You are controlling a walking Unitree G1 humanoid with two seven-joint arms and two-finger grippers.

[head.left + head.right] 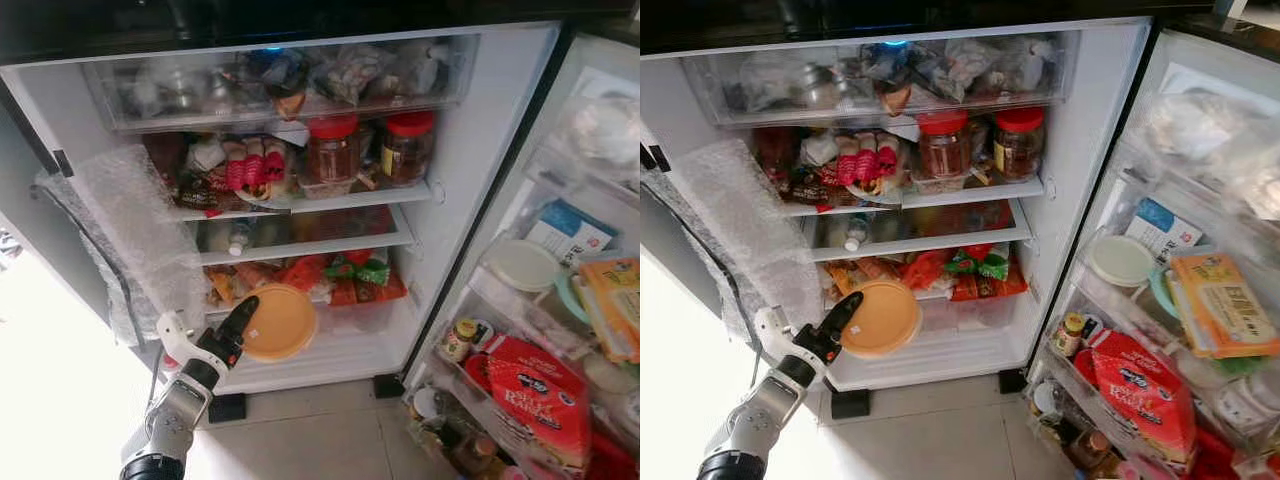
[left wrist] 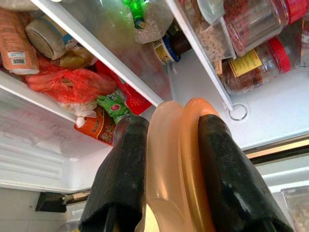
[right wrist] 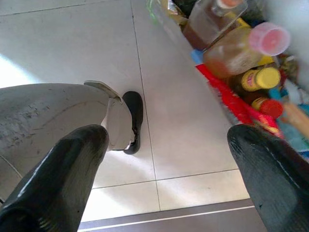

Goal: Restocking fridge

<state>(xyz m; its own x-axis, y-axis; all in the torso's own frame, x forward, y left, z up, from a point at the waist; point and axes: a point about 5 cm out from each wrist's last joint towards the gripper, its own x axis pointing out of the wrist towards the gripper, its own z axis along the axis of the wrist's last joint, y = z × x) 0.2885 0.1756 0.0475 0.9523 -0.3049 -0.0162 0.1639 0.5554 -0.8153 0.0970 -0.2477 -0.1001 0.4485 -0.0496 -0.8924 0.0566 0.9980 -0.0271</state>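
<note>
My left gripper (image 1: 243,312) is shut on the edge of a round orange lidded container (image 1: 280,322), held up in front of the fridge's bottom drawer (image 1: 350,345). The left wrist view shows both black fingers (image 2: 126,179) clamped on the container's (image 2: 176,164) rim, with the lower shelves behind. The open fridge (image 1: 470,130) has full shelves: red-lidded jars (image 1: 333,150), packets, orange and green bags (image 1: 350,275). My right gripper (image 3: 169,183) hangs open over the tiled floor beside the door's bottom rack.
The open fridge door (image 1: 560,330) on the right holds a red flour bag (image 1: 535,395), small jars, a white lid and boxes. A bubble-wrap sheet (image 1: 130,240) hangs at the fridge's left side. Tiled floor (image 1: 320,430) lies in front. My own leg and foot (image 3: 130,121) stand on the tiles.
</note>
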